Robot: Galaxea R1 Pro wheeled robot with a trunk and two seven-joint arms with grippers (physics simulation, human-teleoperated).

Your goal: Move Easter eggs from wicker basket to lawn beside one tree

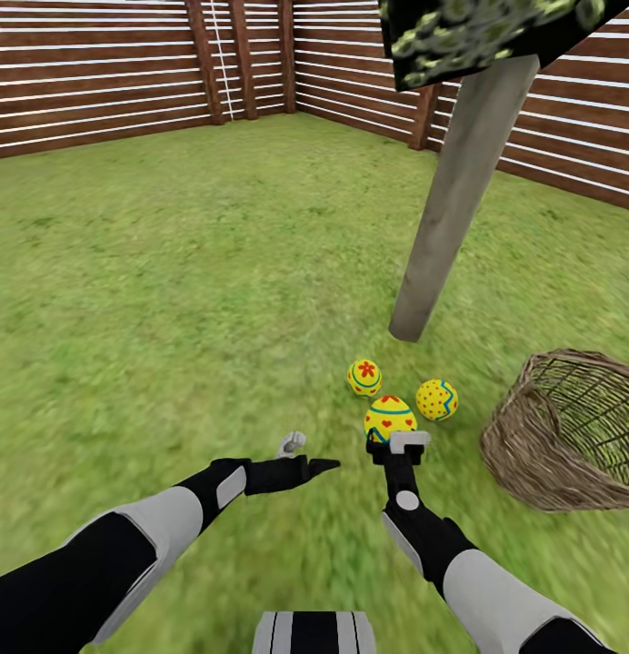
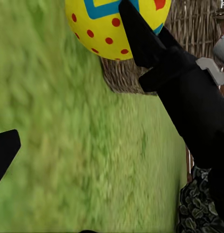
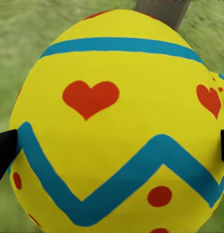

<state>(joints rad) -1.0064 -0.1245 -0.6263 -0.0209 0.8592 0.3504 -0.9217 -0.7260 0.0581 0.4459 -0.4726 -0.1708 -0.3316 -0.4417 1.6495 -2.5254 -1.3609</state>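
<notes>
I judge this the last placing step. My right gripper (image 1: 393, 440) clasps the third yellow egg with blue zigzag and red hearts (image 1: 390, 417), low centre-right of the head view, narrow end up, long axis near upright. Two other yellow eggs (image 1: 364, 377) (image 1: 437, 399) lie below the pale grey-tan trunk (image 1: 460, 191). Next I should release onto the grass (image 1: 169, 272). My left gripper (image 1: 305, 454) hangs open. The brown wicker basket (image 1: 533, 454) sits at right, tipped.
</notes>
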